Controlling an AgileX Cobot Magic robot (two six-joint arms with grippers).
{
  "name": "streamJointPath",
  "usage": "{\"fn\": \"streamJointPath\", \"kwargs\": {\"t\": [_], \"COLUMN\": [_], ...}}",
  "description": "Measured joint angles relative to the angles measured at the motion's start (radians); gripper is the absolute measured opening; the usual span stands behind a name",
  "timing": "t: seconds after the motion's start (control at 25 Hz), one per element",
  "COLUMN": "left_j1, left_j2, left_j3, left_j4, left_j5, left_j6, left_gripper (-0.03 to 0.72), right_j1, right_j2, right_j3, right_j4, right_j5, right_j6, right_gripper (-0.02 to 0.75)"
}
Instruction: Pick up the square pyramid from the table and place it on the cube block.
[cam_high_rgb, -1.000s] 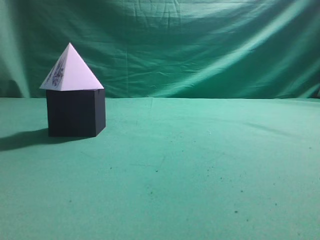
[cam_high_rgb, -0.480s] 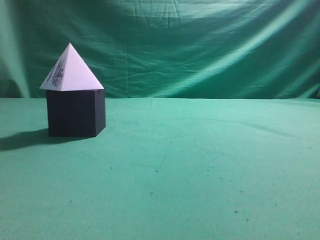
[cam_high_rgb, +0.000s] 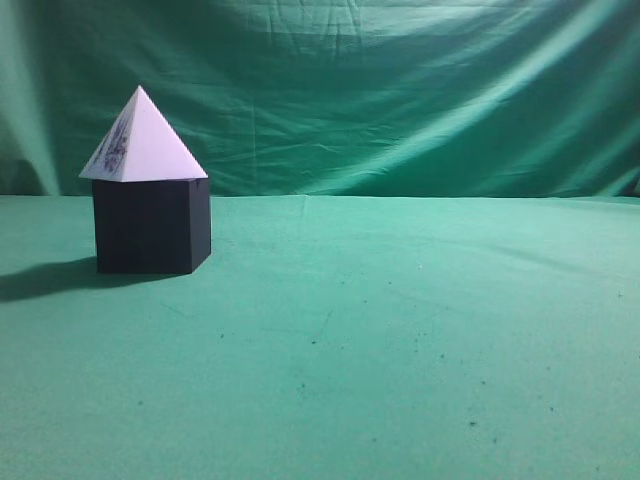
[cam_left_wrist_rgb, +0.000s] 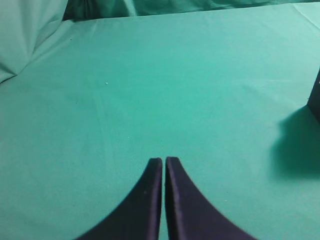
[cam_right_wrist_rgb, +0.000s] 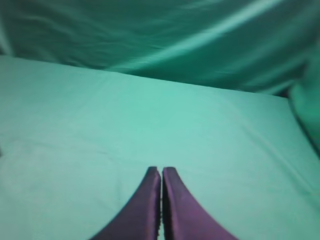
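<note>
The white square pyramid (cam_high_rgb: 148, 140), with dark scribbly marks on its left face, rests upright on top of the black cube block (cam_high_rgb: 152, 226) at the left of the green table (cam_high_rgb: 400, 330) in the exterior view. Neither arm shows in that view. In the left wrist view my left gripper (cam_left_wrist_rgb: 164, 159) is shut and empty over bare cloth; a dark edge of the cube block (cam_left_wrist_rgb: 315, 100) and its shadow show at the right border. In the right wrist view my right gripper (cam_right_wrist_rgb: 161, 169) is shut and empty over bare cloth.
A wrinkled green backdrop cloth (cam_high_rgb: 400, 90) hangs behind the table. It also shows at the top of the right wrist view (cam_right_wrist_rgb: 150, 35). Small dark specks dot the cloth near the front.
</note>
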Motion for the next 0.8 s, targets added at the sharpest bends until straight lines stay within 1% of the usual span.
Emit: {"fn": "streamJointPath", "kwargs": {"t": [0.04,0.16,0.28,0.6,0.8], "left_j1": [0.000,0.000,0.000,0.000,0.000], "left_j2": [0.000,0.000,0.000,0.000,0.000], "left_j3": [0.000,0.000,0.000,0.000,0.000], "left_j4": [0.000,0.000,0.000,0.000,0.000], "left_j5": [0.000,0.000,0.000,0.000,0.000], "left_j6": [0.000,0.000,0.000,0.000,0.000], "left_gripper": [0.000,0.000,0.000,0.000,0.000], "right_j1": [-0.040,-0.121,-0.164,-0.174,-0.174], "right_j2": [-0.040,-0.144,-0.216,-0.229,-0.229], "right_j3": [0.050,0.166,0.246,0.414,0.419], "right_j4": [-0.002,-0.008,-0.012,-0.015,-0.015], "right_j5": [-0.024,-0.058,-0.073,-0.099,-0.106], "right_j6": [0.000,0.000,0.000,0.001,0.004], "right_gripper": [0.000,0.000,0.000,0.000,0.000]}}
